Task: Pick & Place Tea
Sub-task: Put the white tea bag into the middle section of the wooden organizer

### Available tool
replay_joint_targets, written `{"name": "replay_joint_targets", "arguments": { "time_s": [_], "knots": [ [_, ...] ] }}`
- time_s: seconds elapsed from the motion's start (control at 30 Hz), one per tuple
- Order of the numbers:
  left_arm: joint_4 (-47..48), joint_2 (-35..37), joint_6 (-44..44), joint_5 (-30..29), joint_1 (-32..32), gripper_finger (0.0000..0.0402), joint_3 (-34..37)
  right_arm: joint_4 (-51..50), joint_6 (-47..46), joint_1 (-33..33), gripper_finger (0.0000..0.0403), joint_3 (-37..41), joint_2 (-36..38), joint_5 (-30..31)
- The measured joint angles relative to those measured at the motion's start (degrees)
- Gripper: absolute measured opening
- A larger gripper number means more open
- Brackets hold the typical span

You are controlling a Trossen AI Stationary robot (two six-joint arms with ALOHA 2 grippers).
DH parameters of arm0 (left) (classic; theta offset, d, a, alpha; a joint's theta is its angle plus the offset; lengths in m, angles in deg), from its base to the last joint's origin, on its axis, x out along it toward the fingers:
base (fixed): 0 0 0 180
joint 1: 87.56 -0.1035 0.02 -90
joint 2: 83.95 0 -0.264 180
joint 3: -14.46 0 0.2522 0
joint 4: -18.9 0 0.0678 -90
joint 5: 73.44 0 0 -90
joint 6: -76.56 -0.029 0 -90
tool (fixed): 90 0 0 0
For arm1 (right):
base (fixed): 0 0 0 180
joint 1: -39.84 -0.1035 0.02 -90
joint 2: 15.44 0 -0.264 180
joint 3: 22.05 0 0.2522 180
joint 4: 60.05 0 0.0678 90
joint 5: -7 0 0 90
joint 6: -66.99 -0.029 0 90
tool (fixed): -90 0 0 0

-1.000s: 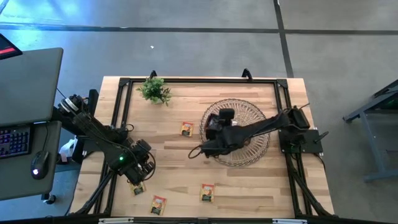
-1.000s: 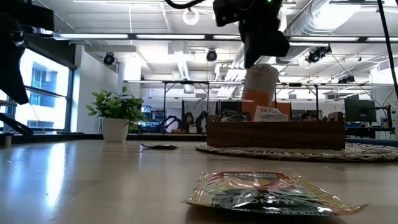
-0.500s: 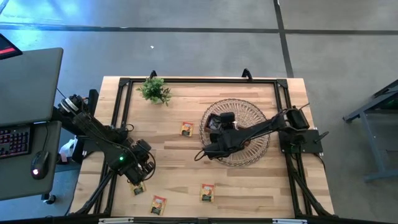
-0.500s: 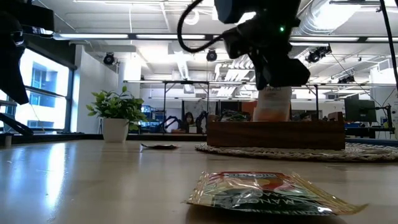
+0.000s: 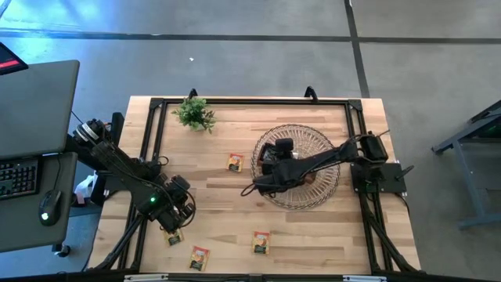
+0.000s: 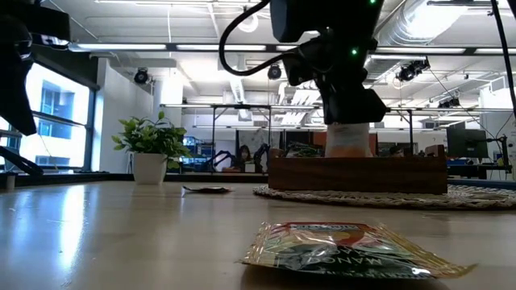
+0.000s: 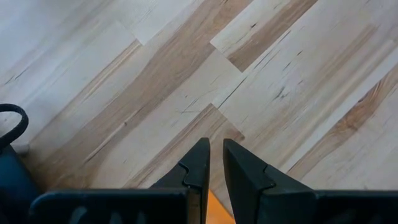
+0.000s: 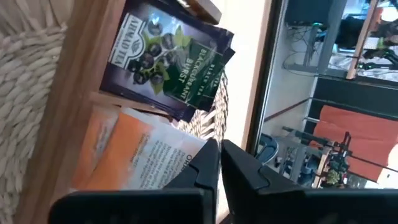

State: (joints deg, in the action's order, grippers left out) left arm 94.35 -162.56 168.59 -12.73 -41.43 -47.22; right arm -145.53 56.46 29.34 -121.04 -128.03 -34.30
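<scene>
Over the wooden tray point(image 6: 357, 175), right claw point(image 6: 348, 121) (orange tea packet point(image 6: 348, 138) between fingers).

Right arm point(image 5: 329, 160) lies across wicker basket point(image 5: 317, 196), blocks access to basket from right. Right gripper point(image 6: 348, 129) sits low over wooden tray point(image 6: 359, 175), tray top occupied; tea packets point(image 8: 171, 59) fill two of three compartments. Left arm point(image 5: 125, 168) crosses near-left corner. Loose packets scattered: one point(image 5: 235, 162) mid-table left of basket, three near edge point(image 5: 261, 242). Plant point(image 5: 195, 113) stands far-left. Bare wood open between plant and mid packet; strip near basket's near side open, probably passable.
</scene>
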Motion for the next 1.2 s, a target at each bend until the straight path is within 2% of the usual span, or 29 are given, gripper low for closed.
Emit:
{"name": "replay_joint_targets", "arguments": {
  "time_s": [0.37,0.47,0.6,0.7,0.8,0.93,1.07,1.2],
  "knots": [
    [1.19,0.0,2.1,1.46,0.0,0.0044,0.0,-0.13,0.1,-0.17,0.0097,-0.44,0.0,-2.18],
    [4.08,0.0,6.89,4.64,0.0,0.0044,0.0,1.17,-2.75,-0.77,0.0112,-2.08,0.0,-2.43],
    [6.4,0.0,11.22,10.49,0.0,0.0044,0.0,6.25,-7.63,-2.06,0.0117,-5.1,0.0,-5.78],
    [6.78,-0.02,13.07,16.6,0.0,0.0044,0.15,14.26,-4.93,-3.52,0.0116,-5.56,0.02,-10.15],
    [3.14,-0.02,14.23,20.51,0.0,0.0044,3.19,22.28,-0.57,-5.08,0.0111,-4.59,0.02,-14.9],
    [-4.88,-0.04,13.76,24.21,0.0,0.0044,10.01,30.5,0.31,-6.78,0.0102,-3.09,0.01,-17.7],
    [-13.07,0.3,10.81,22.73,-0.96,0.0044,14.14,38.77,0.35,-7.85,0.0097,-1.88,0.02,-17.69],
    [-20.3,0.08,-0.53,16.74,-2.82,0.0044,13.62,47.52,3.68,-7.94,0.0098,-0.03,0.02,-20.6]
  ]
}}
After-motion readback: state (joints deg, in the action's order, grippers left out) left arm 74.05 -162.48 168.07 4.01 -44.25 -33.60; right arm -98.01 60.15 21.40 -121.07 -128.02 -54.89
